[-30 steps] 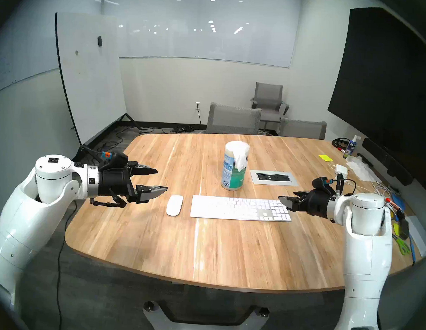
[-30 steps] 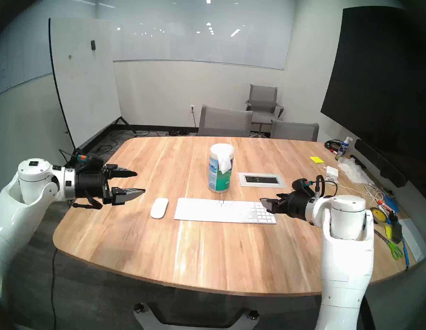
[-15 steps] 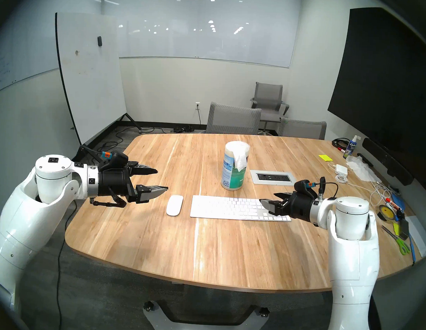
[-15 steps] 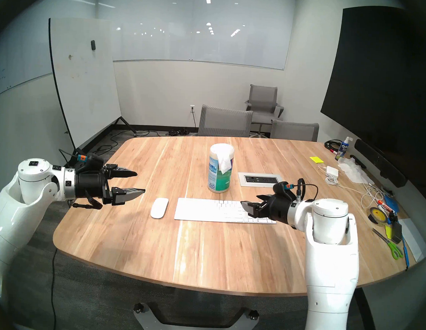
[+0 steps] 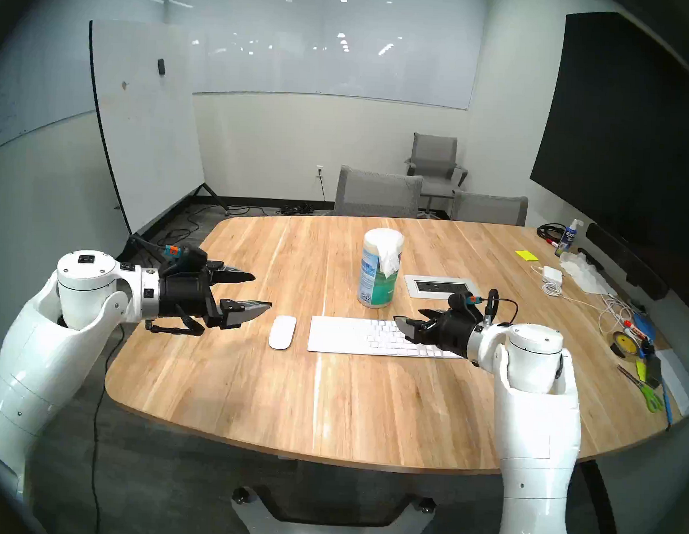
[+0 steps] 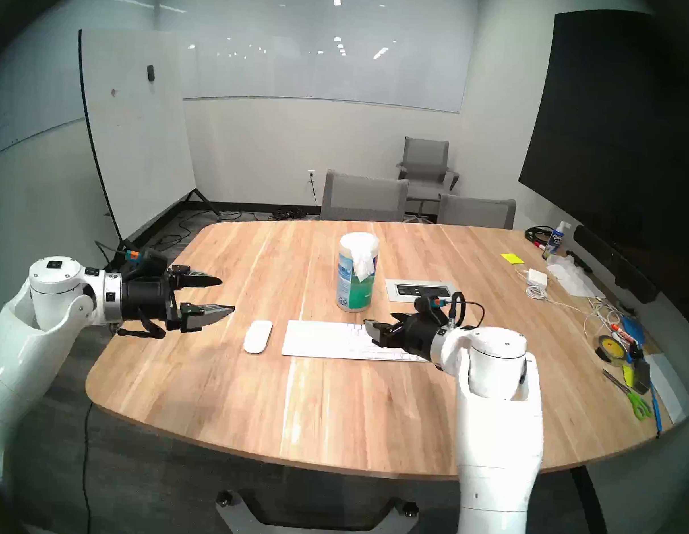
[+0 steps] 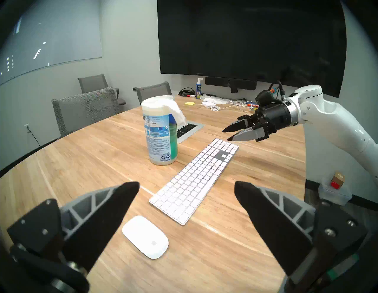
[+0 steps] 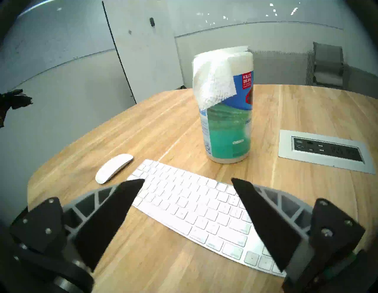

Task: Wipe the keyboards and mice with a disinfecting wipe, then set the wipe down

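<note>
Right hand [image 7: 230, 134] above keyboard [image 7: 194, 180] (left-wrist view)

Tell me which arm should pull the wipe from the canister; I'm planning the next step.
Probably the right. Its open end effector hangs over the keyboard just before the canister, facing the wipe. The left end effector, also open, sits farther off, beyond the mouse.

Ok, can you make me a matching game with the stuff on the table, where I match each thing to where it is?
Things:
1. mouse
2. wipe
3. right hand
4. yellow sticky note

Places:
A. hanging out of the canister's top
B. above the keyboard, open
C. far side of the table, near the spray bottle
D. just left of the keyboard

Pairs: 1-D, 2-A, 3-B, 4-C
</note>
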Robot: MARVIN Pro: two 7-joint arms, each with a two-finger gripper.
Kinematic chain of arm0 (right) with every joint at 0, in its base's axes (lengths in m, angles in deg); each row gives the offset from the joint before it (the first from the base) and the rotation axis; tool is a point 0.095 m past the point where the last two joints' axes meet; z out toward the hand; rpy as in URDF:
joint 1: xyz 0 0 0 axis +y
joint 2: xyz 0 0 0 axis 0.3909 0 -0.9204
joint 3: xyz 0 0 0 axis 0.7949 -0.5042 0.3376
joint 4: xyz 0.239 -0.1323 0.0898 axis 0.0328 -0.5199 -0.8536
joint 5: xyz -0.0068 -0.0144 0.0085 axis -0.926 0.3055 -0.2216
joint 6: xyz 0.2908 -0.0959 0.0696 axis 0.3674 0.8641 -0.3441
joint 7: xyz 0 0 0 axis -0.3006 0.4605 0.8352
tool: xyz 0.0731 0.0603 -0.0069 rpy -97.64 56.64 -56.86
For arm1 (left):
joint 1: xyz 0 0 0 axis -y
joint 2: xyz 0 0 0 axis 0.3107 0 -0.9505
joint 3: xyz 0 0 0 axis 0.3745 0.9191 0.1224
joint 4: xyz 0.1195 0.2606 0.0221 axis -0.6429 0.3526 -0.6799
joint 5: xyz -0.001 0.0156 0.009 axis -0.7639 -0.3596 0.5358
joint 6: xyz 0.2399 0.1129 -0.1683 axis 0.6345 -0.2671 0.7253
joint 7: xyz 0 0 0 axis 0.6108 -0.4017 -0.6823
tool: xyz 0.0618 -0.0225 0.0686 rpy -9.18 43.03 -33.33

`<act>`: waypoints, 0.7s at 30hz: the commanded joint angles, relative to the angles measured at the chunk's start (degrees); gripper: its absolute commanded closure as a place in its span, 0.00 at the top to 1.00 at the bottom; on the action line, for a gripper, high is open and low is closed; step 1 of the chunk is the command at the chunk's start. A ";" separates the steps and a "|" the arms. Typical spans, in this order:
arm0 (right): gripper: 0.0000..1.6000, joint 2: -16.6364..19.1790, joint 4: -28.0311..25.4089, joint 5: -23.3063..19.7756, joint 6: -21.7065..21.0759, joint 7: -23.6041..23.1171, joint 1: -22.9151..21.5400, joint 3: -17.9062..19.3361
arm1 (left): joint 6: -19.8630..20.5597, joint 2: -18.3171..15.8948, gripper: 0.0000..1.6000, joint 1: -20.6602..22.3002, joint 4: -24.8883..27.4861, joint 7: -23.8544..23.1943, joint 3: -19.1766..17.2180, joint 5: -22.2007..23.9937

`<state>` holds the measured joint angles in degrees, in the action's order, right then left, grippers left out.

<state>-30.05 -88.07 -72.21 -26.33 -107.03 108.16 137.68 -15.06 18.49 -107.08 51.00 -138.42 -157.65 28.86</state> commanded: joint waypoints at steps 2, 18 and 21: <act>1.00 -3.23 2.11 -3.77 1.98 6.43 -2.50 -2.18 | -0.06 -0.11 1.00 0.11 0.39 -0.09 -0.44 0.17; 1.00 -4.63 8.23 -11.57 6.49 20.42 -5.07 -6.51 | -0.07 -0.11 1.00 0.11 0.39 -0.09 -0.44 0.16; 1.00 -4.81 8.67 -12.62 6.78 22.32 -5.40 -6.98 | -0.07 -0.11 1.00 0.11 0.39 -0.09 -0.44 0.17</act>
<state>-33.79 -79.53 -81.36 -21.41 -88.77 105.20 132.32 -15.06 18.49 -107.08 51.00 -138.42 -157.64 28.86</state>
